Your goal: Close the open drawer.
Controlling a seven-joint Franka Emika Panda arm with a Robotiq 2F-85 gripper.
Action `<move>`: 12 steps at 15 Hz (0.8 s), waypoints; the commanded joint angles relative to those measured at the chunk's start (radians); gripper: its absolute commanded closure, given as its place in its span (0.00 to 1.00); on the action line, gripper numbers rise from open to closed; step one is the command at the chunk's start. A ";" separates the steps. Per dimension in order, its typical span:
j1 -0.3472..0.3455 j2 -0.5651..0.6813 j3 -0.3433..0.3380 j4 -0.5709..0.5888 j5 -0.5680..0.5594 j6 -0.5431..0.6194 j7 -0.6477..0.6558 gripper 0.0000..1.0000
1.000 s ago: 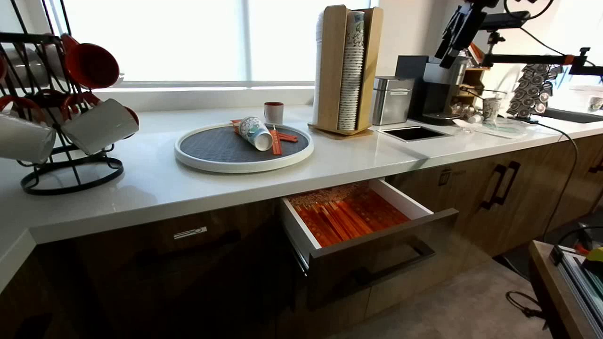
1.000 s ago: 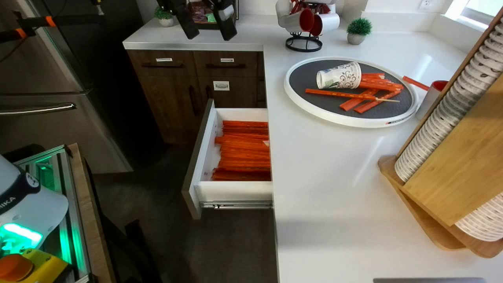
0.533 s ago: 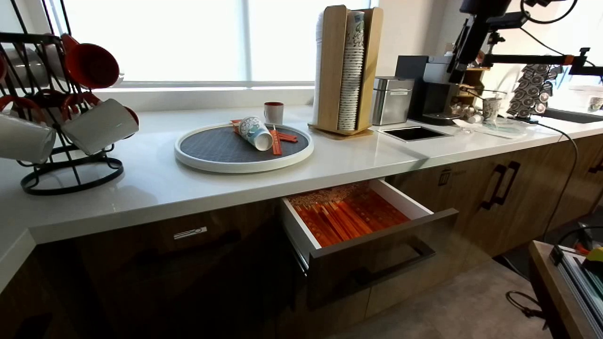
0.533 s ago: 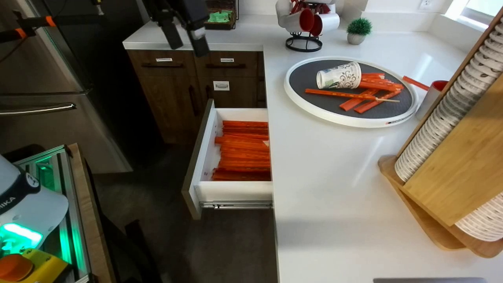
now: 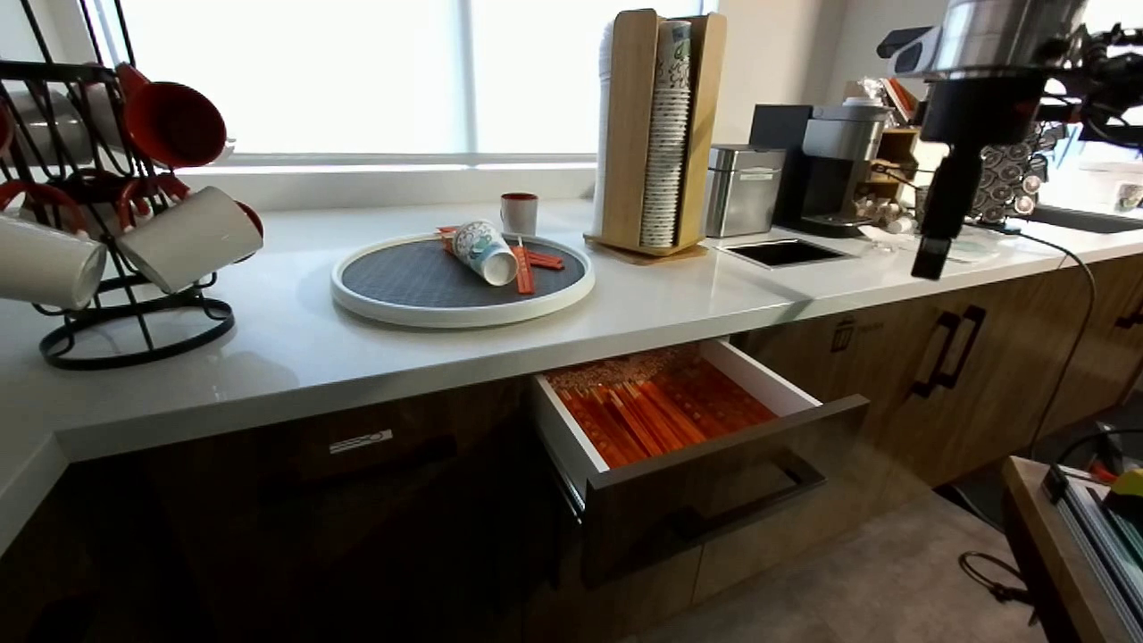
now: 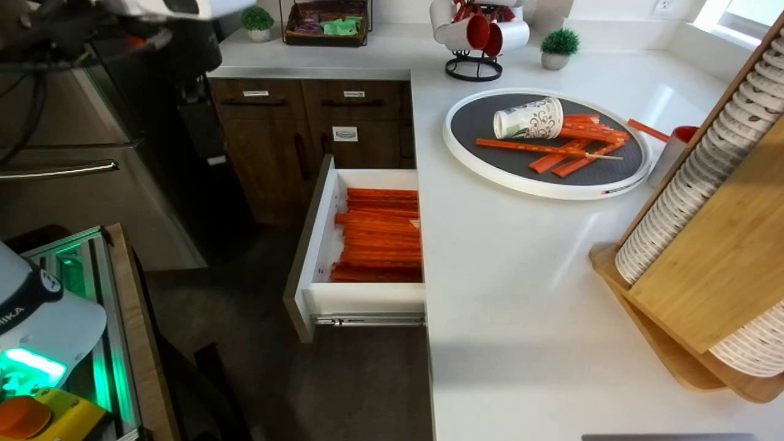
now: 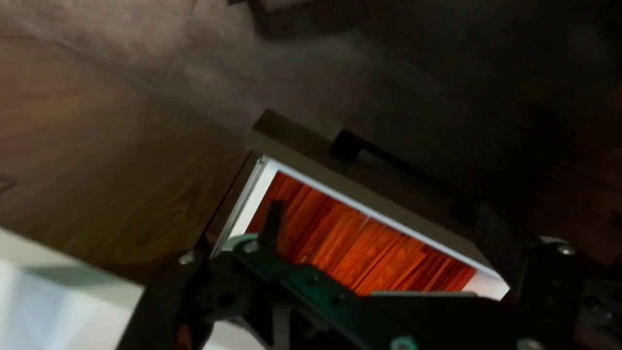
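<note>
The drawer [image 5: 714, 491] stands pulled out under the white counter, with its dark brown front and pale sides showing. It also shows in an exterior view [image 6: 366, 300] and in the wrist view [image 7: 311, 165]. Orange-red packets [image 6: 380, 239] fill it, and a dark bar handle [image 5: 759, 507] is on its front. My gripper [image 5: 933, 254] points down, apart from the drawer, above and out from the cabinets. It shows dark against the fridge in an exterior view [image 6: 214, 159]. In the wrist view my gripper [image 7: 381, 211] has its fingers wide apart with nothing between them.
The counter edge [image 5: 429, 379] overhangs the drawer. A round tray [image 5: 357, 304] with a paper cup, a wooden cup holder [image 5: 625, 143] and a mug rack [image 5: 134, 357] stand on the counter. Cabinet doors with bar handles [image 5: 951, 348] are beside the drawer. The robot's table [image 6: 131, 306] stands opposite.
My gripper has come down and away from the counter, moving right in an exterior view and left in another, and now points straighter down. The drawer has not moved.
</note>
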 commanded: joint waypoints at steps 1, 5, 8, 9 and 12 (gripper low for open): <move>0.001 -0.011 -0.002 -0.043 0.046 -0.002 -0.011 0.00; 0.016 -0.022 -0.019 -0.091 0.094 -0.002 -0.026 0.00; 0.011 0.029 0.007 -0.085 0.101 0.031 0.038 0.00; 0.010 0.055 0.021 -0.079 0.111 0.070 0.076 0.00; -0.004 0.142 0.081 -0.067 0.130 0.176 0.258 0.01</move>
